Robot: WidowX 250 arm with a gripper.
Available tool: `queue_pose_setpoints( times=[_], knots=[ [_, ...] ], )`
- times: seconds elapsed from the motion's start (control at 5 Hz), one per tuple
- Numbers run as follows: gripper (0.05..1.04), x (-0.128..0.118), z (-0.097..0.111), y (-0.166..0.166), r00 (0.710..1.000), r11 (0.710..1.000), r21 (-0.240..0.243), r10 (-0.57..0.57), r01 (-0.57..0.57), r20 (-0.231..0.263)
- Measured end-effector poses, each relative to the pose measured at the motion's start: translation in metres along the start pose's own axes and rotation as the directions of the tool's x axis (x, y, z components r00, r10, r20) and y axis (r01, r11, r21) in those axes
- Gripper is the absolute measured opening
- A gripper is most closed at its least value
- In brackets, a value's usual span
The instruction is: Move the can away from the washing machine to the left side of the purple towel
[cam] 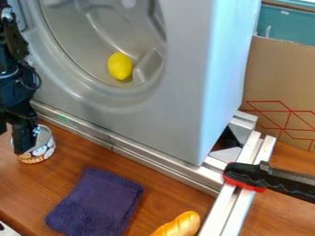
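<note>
Here, the gripper [12,142], fingers well apart, hangs empty by the can [42,152]; the lemon [120,66] sits inside the washer [178,92].

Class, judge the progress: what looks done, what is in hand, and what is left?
Done, apparently: the lemon lies inside the drum.
In hand: the gripper is by the can, which stands upright on the table; whether it touches it is unclear.
Perhaps left: the can, towel and bread, all still outside the drum.
</note>
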State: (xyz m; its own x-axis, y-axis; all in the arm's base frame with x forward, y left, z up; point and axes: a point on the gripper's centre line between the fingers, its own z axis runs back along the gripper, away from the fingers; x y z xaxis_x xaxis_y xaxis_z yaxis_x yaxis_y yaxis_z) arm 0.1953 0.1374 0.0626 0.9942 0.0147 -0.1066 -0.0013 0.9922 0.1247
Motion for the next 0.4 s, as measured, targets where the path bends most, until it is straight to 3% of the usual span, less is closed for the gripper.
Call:
queue_pose_setpoints(
  times=[0.2, 0.4],
  knots=[
    [1.001, -0.001, -0.005, -0.001, 1.000, 1.000, -0.009, -0.001, 0.001, -0.019],
    [1.001, 0.017, -0.010, 0.017, 0.999, 0.999, 0.037, -0.013, 0.015, -0.047]
  ],
)
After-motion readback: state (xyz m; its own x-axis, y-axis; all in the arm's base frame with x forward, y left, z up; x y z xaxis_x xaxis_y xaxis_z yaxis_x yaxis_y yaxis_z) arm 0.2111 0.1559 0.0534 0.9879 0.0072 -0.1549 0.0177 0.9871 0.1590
